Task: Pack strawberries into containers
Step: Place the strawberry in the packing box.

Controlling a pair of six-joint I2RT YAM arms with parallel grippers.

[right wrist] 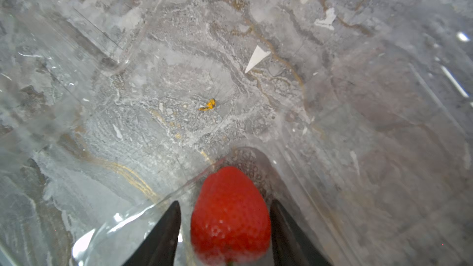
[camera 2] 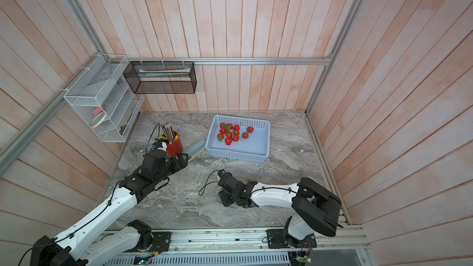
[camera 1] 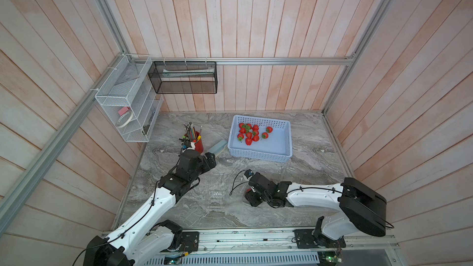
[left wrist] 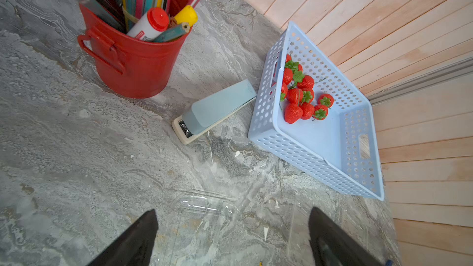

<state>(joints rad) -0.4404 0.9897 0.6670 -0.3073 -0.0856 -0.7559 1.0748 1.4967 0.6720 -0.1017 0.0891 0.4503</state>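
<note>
On the grey marble table (camera 1: 179, 213), toward its far side, a blue basket (camera 1: 258, 156) holds about 11 berries (camera 1: 252, 133). They are bunched near its far left corner, with 2 a little apart to the right. Left of the basket lies a pale stapler (camera 1: 219, 148), its tip just beside the basket wall, and left of that stands a red cup (camera 1: 199, 145) full of pens. The left claw (left wrist: 233, 209) hovers near the cup and stapler, fingers spread wide with nothing between them. Below it, in the left wrist view, a clear container (left wrist: 204, 207) lies on the table, hard to make out but for glints along its rim. In both top views a faint ribbed container (camera 1: 217, 195) shows between the 2 arms. The right claw (right wrist: 225, 201) points down at the table in front of the basket, well apart from it, with 1 berry (right wrist: 230, 213) between its fingers (right wrist: 163, 234). The jaws stand barely wider than that berry: a sliver of gap shows at 1 finger while the other looks to touch it, so it is not clamped. The berry sits at the corner of a clear container (right wrist: 115, 226), its dim reflection on the plastic wall behind. Whether it rests on the floor of that container cannot be told.
</note>
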